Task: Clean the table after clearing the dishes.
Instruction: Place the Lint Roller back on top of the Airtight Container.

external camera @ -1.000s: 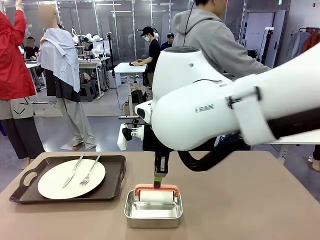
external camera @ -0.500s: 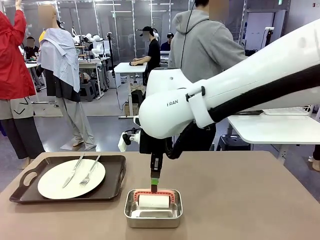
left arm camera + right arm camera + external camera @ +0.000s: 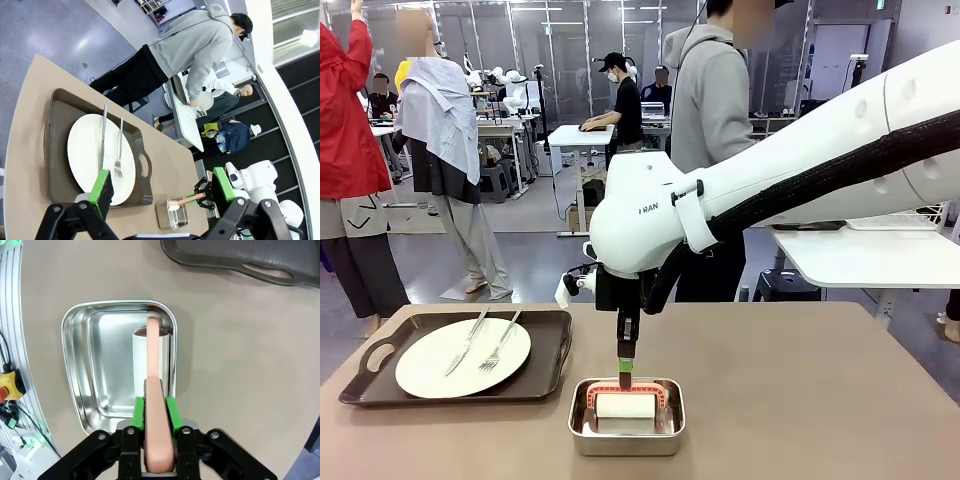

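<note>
My right gripper (image 3: 625, 362) (image 3: 155, 412) is shut on the pink handle of a lint roller (image 3: 625, 405) (image 3: 152, 390). The roller's white roll rests inside a small steel pan (image 3: 626, 442) (image 3: 85, 340) near the front edge of the brown table (image 3: 800, 400). The dishes sit at the left: a white plate (image 3: 430, 365) (image 3: 90, 150) with a knife (image 3: 468, 340) and a fork (image 3: 500, 345), on a dark tray (image 3: 555, 340) (image 3: 57, 165). My left gripper (image 3: 162, 187) hangs open off to the side of the tray, holding nothing.
A person in a grey hoodie (image 3: 705, 100) stands at the far edge, turned toward a white table (image 3: 870, 255) at the right. The tray's handle (image 3: 265, 271) lies close to the left of the pan. Bare tabletop stretches right of the pan.
My right arm has lowered the roller from just above the pan's rim down into the pan. The person behind has shifted to the left. The tray and plate are unmoved.
</note>
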`<state>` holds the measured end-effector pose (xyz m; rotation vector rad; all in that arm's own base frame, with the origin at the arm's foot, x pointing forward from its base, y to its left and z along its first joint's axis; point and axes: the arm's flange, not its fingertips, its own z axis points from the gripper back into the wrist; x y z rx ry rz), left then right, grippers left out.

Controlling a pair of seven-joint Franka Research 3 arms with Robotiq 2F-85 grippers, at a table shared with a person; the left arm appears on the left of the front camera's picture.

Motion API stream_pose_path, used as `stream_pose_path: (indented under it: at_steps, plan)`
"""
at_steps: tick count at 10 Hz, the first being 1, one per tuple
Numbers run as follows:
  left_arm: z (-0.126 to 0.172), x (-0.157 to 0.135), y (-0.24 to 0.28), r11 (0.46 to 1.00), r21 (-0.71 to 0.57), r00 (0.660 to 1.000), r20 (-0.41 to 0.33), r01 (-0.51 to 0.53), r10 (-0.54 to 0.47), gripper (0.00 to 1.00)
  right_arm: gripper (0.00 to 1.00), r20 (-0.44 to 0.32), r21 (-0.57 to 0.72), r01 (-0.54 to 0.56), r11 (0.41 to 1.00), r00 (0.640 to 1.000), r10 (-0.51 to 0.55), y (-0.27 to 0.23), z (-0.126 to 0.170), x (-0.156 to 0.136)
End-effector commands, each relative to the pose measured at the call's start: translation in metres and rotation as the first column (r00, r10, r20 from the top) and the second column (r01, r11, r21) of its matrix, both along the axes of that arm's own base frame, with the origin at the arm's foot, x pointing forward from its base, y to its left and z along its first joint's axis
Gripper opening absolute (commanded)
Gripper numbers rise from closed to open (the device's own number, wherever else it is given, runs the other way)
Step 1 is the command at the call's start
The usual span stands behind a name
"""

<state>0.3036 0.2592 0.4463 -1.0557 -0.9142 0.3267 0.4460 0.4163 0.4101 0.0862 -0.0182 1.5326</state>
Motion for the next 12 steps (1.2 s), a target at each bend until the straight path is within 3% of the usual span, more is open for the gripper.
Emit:
stream_pose_path:
  at_steps: [1, 3, 4, 8, 9, 10, 12]
  plan:
    - [0.002, 0.0, 0.003, 1.0, -0.007, 1.0, 0.027, 0.002, -0.002, 1.0, 0.59, 0.006, -0.019, -0.012, 1.0, 1.0, 0.012, 0.0, 0.003, -0.002]
    - [0.002, 0.0, 0.003, 1.0, -0.007, 1.0, 0.027, 0.002, -0.002, 1.0, 0.96, 0.018, -0.015, -0.012, 1.0, 1.0, 0.012, -0.001, 0.008, -0.003]
    - [0.002, 0.0, 0.003, 1.0, -0.007, 1.0, 0.027, 0.002, -0.002, 1.0, 1.0, 0.02, -0.014, -0.013, 1.0, 1.0, 0.013, -0.001, 0.008, -0.003]
    - [0.002, 0.0, 0.003, 1.0, -0.007, 1.0, 0.027, 0.002, -0.002, 1.0, 1.0, 0.038, -0.007, -0.004, 1.0, 0.999, 0.005, -0.004, 0.01, -0.003]
    - [0.002, 0.0, 0.003, 1.0, -0.007, 1.0, 0.027, 0.002, -0.002, 1.0, 0.95, 0.056, -0.015, 0.016, 1.0, 0.998, -0.015, -0.012, 0.006, 0.002]
    - [0.002, 0.0, 0.003, 1.0, -0.007, 1.0, 0.027, 0.002, -0.002, 1.0, 0.95, 0.017, -0.001, -0.009, 1.0, 1.0, 0.009, 0.001, 0.007, 0.002]
    - [0.002, 0.0, 0.003, 1.0, -0.007, 1.0, 0.027, 0.002, -0.002, 1.0, 0.95, 0.017, -0.001, -0.009, 1.0, 1.0, 0.009, 0.001, 0.007, 0.002]
